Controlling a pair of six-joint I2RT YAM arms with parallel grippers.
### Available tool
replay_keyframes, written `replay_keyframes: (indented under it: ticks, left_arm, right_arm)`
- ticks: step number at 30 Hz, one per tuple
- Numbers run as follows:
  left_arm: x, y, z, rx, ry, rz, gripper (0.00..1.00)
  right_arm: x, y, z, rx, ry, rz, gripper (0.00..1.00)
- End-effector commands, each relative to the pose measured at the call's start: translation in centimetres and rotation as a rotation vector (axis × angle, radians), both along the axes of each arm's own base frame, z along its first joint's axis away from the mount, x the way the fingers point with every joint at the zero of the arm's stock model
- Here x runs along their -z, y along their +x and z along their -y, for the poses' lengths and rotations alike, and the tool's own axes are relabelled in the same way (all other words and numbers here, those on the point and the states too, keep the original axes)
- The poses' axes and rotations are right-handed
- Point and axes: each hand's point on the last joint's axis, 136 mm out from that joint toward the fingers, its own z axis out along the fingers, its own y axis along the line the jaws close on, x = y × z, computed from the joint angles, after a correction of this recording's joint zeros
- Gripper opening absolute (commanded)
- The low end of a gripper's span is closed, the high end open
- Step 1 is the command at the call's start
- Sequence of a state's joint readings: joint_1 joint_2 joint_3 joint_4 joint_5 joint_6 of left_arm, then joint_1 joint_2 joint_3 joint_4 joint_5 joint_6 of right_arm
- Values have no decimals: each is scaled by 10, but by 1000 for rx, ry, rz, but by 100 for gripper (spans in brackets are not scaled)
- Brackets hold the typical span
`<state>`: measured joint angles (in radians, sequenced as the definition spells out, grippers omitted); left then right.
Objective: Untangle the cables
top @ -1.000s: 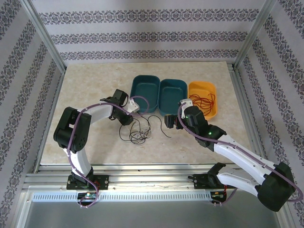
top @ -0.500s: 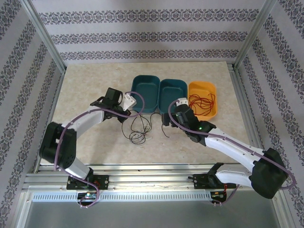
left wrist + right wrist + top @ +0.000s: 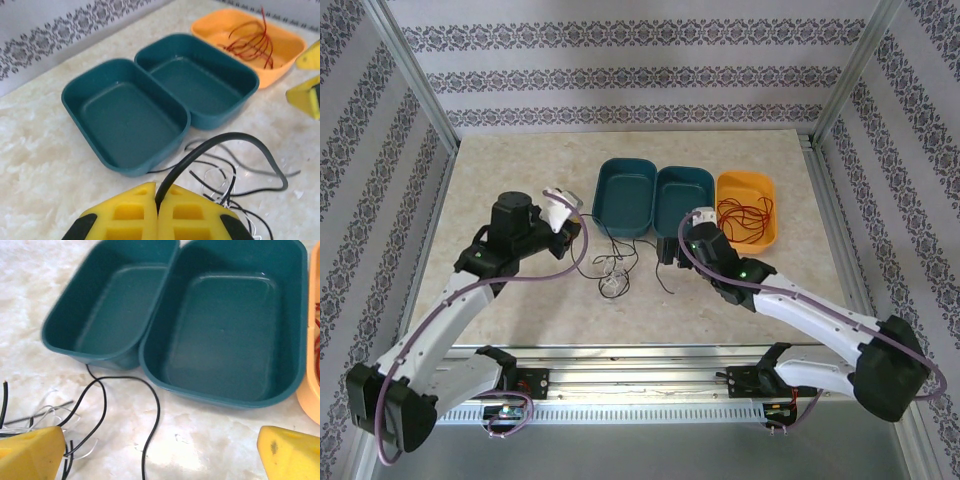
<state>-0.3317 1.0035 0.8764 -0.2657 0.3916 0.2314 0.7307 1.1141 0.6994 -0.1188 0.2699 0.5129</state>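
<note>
**Top, left wrist and right wrist views.** All places are given relative to the middle teal bin, which is bare inside.

- **Knot of cables:** The cables lie as a knot on the pale marbled surface, on the near side of this bin and to its left. They are hair-thin black and white strands, curled into loose overlapping loops. The white strands are the finer ones and bunch at the knot's core.
- **Held cable and left gripper:** One black cable lifts off the surface in a smooth arch. It ends in the left gripper, whose yellow fingers are pressed together and pinch it at their seam. This gripper hangs well to the left of the bin, beyond the left teal bin, which touches the middle bin and is likewise bare.
- **Free black strand:** A further black strand runs in an S-curve across the surface, starting under the left teal bin's near wall, near the middle bin's near left corner.
- **Right gripper:** The right gripper sits just on the near side of the bin. Its fingers are spread wide and grasp nothing. In its wrist view, that black strand passes between the two yellow fingertips.
- **Red cable:** A red cable, equally thin and wiry, lies coiled by itself in the orange bin. That bin stands just beside the middle bin on the right.
</note>
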Motion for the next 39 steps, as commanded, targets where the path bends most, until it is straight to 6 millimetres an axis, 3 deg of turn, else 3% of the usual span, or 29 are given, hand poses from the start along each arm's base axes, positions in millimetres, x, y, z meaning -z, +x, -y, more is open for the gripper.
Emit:
replay_keyframes:
  ticks: [1,4,8,13,25,28,31,39]
  left_arm:
    - [-26,-2,1,-23,-106,25,0]
    - [-37,-6,-1,-38,-142,29,0]
    - [-47,-9,-2,-54,-183,19,0]
    - [-53,-9,0,-60,-218,2,0]
    - [-58,-8,2,-54,-246,1,0]
    - [-63,-7,3,-53,-259,7,0]
    - [-68,-6,3,-62,-273,12,0]
    - [-79,10,-3,-135,-317,36,0]
  right_arm:
    - [-16,-8,-11,-97,49,57,98]
    - [-27,-18,-15,-140,78,46,98]
    - [-53,-37,-42,-307,158,88,98]
    - [-77,-61,-79,-488,134,149,91]
    - [-67,-48,-147,-616,59,84,89]
    - [-62,-44,-160,-641,56,60,78]
    - [-64,-43,-168,-656,64,45,66]
    - [-78,-56,-168,-712,113,67,72]
